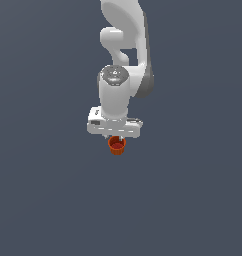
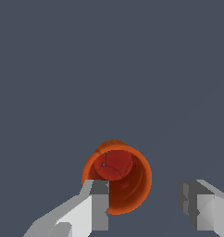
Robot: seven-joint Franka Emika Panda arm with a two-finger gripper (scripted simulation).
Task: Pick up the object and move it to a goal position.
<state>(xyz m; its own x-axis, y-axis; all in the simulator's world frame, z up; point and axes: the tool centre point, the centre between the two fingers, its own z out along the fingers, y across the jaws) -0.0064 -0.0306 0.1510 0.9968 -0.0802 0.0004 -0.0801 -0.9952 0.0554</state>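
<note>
Pincer (image 2: 144, 206) spread wide — cup (image 2: 125, 178) beside one finger.

All I have besides the work itself is one flat, dark slate-grey surface (image 1: 38, 200). In the exterior view it fills the picture from edge to edge, evenly lit, with no markings, seams or edges that I can make out, so I cannot say where it ends. On the wrist view I get the same plain grey ground (image 2: 109, 60), again without texture or any border to go by.
</note>
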